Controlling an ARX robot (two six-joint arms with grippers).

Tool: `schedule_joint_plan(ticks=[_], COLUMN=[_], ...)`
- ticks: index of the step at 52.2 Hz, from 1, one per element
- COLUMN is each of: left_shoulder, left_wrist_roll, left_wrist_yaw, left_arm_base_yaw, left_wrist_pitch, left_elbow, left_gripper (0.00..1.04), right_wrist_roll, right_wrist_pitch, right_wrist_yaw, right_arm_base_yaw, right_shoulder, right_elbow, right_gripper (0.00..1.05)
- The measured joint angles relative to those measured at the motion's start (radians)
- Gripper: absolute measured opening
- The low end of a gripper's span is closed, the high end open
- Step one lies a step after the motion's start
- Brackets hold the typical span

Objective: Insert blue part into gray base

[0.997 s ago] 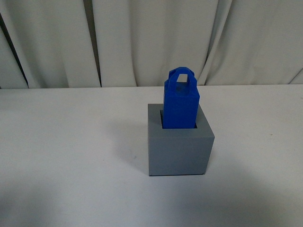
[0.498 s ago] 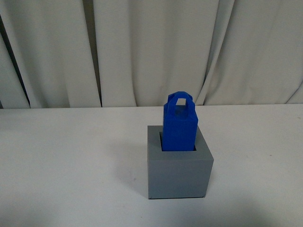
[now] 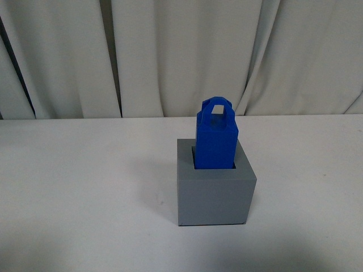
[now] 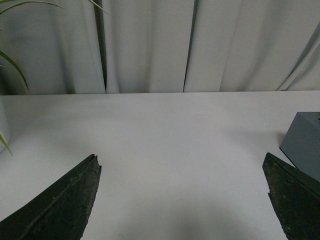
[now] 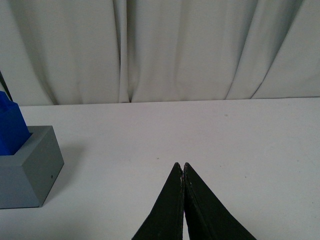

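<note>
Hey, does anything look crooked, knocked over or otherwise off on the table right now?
Nothing stands out. The blue part stands upright in the recess of the gray base, which sits flat on the white table. The left pincer is open and the right pincer shut, both away from the blocks.

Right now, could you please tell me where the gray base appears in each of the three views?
Front view: the gray base stands at centre on the white table, holding the blue part.
Left wrist view: only a corner of it shows at the right edge.
Right wrist view: lower left.
Shared landmark: the white curtain behind.
</note>
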Motion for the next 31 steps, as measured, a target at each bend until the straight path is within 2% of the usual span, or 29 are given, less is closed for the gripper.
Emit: schedule_joint_plan(ticks=[26, 31], left_shoulder=[0.0, 0.0], left_wrist_roll=[0.0, 0.0], left_wrist_yaw=[0.0, 0.0], left_arm_base_yaw=[0.0, 0.0], left_wrist_pitch=[0.0, 0.0], left_elbow=[0.0, 0.0], left_gripper=[0.99, 0.99], right_wrist_roll=[0.0, 0.0], right_wrist_pitch=[-0.141, -0.274], right_wrist_yaw=[0.0, -0.003], right_arm_base_yaw=[0.0, 0.0], right_shoulder=[-0.142, -0.241], right_elbow=[0.0, 0.001], right_gripper=[0.02, 0.02])
